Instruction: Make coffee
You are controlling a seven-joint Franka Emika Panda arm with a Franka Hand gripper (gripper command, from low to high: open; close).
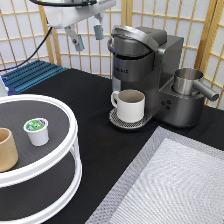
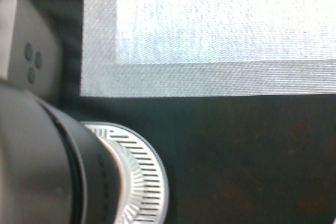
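The gripper [image 1: 86,36] hangs high at the exterior view's top, just left of the coffee machine [image 1: 145,70], its two fingers [image 1: 98,31] spread apart and holding nothing. The coffee [image 1: 37,131] stands upright on the upper tier of the round white tray [image 1: 70,150] at the exterior view's left, well apart from the fingers and below them. A tan cup [image 1: 7,155] stands near it. A cream mug [image 1: 129,105] sits on the machine's drip plate [image 2: 139,175]. Bare black tabletop [image 1: 95,100] lies between tray and machine.
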